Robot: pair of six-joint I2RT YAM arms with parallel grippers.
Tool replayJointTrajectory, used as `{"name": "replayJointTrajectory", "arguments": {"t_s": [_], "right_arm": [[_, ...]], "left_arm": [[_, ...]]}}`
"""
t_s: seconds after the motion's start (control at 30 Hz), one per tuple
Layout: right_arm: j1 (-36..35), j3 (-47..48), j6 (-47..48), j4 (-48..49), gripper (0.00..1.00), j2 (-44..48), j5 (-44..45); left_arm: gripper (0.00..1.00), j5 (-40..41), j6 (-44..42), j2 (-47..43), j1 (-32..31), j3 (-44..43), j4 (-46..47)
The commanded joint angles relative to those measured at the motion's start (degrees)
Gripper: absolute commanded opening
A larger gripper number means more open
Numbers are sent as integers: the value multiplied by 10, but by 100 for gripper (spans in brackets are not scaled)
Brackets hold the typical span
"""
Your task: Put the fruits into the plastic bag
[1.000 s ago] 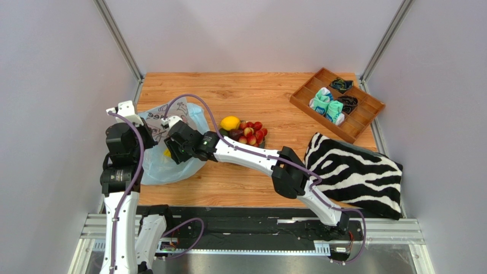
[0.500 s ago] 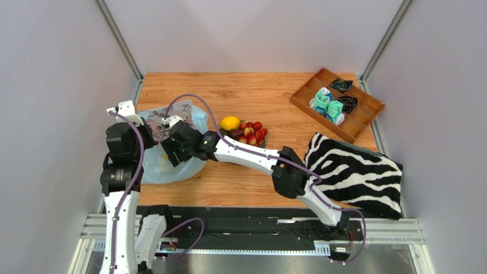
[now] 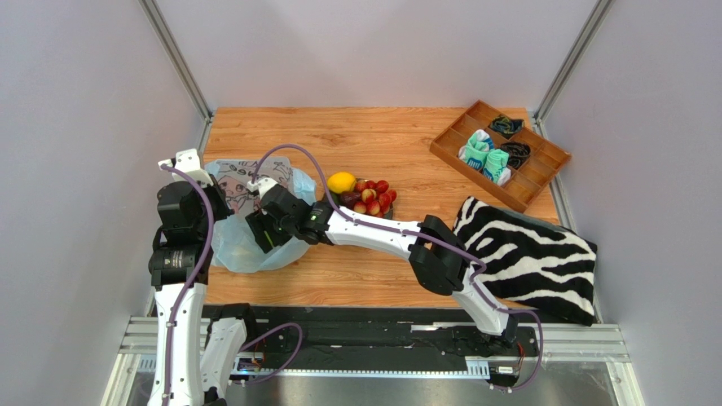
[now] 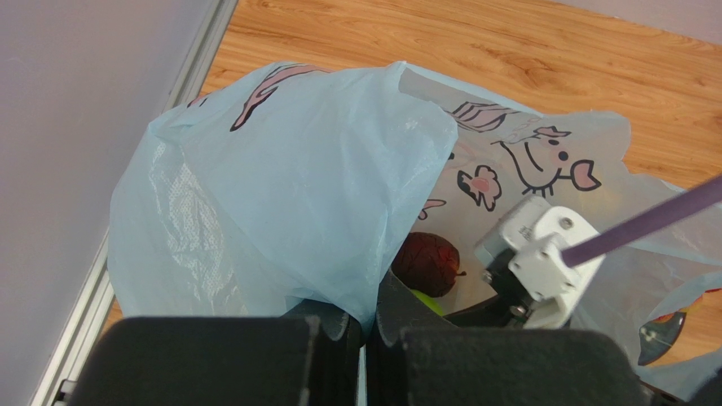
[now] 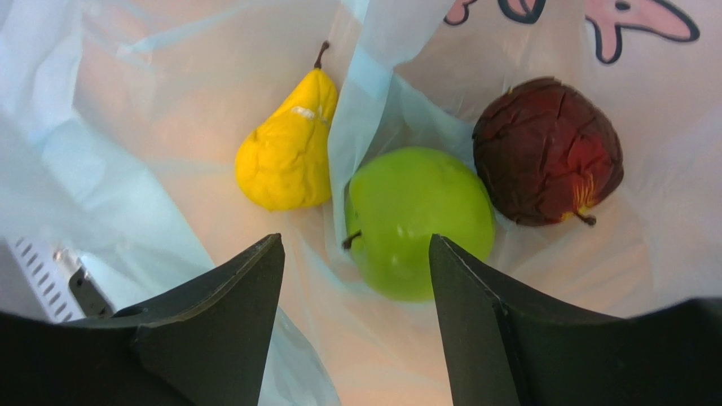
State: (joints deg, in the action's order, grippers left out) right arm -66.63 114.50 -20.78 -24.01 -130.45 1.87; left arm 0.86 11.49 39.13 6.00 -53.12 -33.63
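The pale blue plastic bag [image 3: 227,247] lies at the table's left, its mouth held up. My left gripper [image 4: 370,309] is shut on the bag's edge [image 4: 288,178]. My right gripper [image 5: 352,254] is open and empty, just above the fruits in the bag; in the top view it sits over the bag [image 3: 261,230]. In the bag lie a yellow pear [image 5: 286,156], a green apple [image 5: 419,220] and a dark red fruit [image 5: 547,152], which also shows in the left wrist view [image 4: 426,262]. A lemon [image 3: 341,182] and several small red fruits [image 3: 375,198] are on the plate.
A wooden compartment tray [image 3: 448,150] with folded cloth items stands at the back right. A zebra-striped cloth [image 3: 525,249] lies at the right. My right arm reaches across the table's middle to the bag.
The yellow pear seen at my right gripper's tip earlier now lies loose in the bag. My right gripper has shifted slightly right. The left arm has held still.
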Motion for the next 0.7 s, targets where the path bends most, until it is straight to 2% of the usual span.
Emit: {"name": "replayJointTrajectory", "arguments": {"t_s": [0.0,0.17,0.3,0.43,0.57,0.67], "right_arm": [[-6,-46,7,110,67,107,-33],[-25,-136,48,158,68,213,-33],[-31,-197,49,194,69,273,-46],[-31,-255,47,203,69,331,-20],[-30,-297,58,135,69,393,115],[-21,-362,59,125,69,464,182]], "left_arm": [[0,-4,0,0,0,2,13],[0,-4,0,0,-1,1,14],[0,-4,0,-1,-1,1,14],[0,-4,1,0,-1,2,13],[0,-16,2,-1,-1,2,13],[0,-17,1,-3,-1,2,13]]}}
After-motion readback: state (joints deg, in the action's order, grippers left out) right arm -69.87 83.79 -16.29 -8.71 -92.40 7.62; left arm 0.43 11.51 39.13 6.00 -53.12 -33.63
